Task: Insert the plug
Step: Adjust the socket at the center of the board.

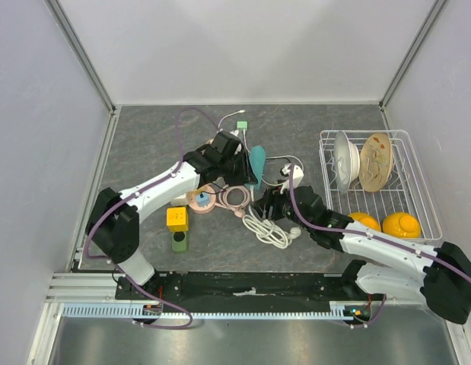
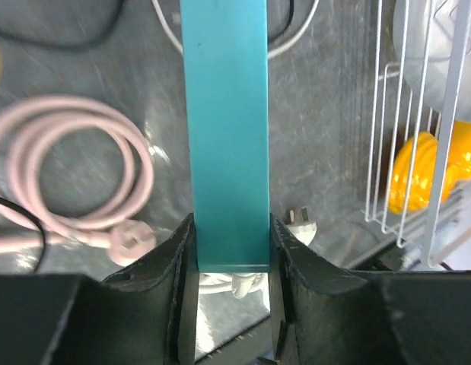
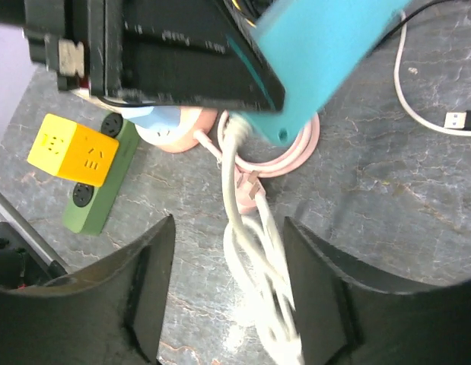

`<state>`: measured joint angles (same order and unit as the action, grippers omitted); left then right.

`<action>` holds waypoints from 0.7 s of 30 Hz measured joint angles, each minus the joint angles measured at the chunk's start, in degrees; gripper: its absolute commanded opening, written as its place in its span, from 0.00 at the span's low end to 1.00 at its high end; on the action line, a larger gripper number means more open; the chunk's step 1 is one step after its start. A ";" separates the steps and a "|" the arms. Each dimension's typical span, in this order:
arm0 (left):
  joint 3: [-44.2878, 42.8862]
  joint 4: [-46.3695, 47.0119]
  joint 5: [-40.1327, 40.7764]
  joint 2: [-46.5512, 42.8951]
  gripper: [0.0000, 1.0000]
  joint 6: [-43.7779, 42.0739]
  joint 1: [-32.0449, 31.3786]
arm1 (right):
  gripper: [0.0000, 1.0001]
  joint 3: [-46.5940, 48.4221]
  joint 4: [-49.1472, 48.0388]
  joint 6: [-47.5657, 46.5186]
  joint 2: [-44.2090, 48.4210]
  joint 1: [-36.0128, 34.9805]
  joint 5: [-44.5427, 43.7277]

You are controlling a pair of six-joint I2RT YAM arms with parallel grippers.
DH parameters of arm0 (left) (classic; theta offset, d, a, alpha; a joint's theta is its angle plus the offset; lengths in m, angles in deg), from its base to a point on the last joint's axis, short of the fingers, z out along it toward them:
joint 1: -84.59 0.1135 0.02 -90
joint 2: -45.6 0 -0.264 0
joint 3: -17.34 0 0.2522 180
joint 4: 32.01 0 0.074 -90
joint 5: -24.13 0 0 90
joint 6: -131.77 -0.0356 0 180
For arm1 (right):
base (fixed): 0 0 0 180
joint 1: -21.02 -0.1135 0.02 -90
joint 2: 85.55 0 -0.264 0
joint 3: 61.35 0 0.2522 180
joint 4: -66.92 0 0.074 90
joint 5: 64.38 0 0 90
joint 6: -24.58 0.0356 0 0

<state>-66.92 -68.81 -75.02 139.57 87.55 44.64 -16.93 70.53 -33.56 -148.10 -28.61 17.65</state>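
TABLE CENTRE: L gripper (image 2: 231,220) pinches the teal strip (image 2: 224,114) across its width, fingers pressed to both long sides, w/ the strip running away from the wrist cam. R gripper (image 3: 229,224) hangs spread over the white cord (image 3: 233,167), nothing between its fingers.

A white plug (image 2: 302,226), prongs showing, lies on the table (image 1: 144,137) just beside the L gripper, between it & the rack (image 1: 364,131). A pink plug (image 2: 132,242) lies at the end of the pink coil (image 2: 68,171) on the other side. Which of the two goes in can't be told, & neither is held yet.

Step in hand, prob.: steady the strip w/ L, fetch a plug w/ R. To do it well:
- Hold the L pinch firm & the strip level so the socket face is reachable.
- Take the plug by its body, not the cord, w/ prongs clear of the pads.
- Line prongs up w/ the holes before pushing, then push straight, no twist.

Risk: loose cord loops may drag or snag under the R fingers.
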 measured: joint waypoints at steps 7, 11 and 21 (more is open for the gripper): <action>-14.27 -6.27 10.62 -1.31 0.02 -19.04 0.07 | 0.81 4.35 7.63 0.57 6.78 2.80 -3.52; -15.06 -6.86 14.64 -5.97 0.02 -27.36 -1.14 | 0.88 4.85 9.68 3.26 10.08 6.12 -5.18; 1.05 -4.46 28.68 -11.78 0.02 -37.57 -17.59 | 0.98 9.03 15.37 15.43 10.67 9.38 -7.37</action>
<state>-65.87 -73.27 -46.34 127.79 49.98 27.05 -7.91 85.90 -18.13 -137.43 -19.23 10.28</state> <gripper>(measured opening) 0.399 0.981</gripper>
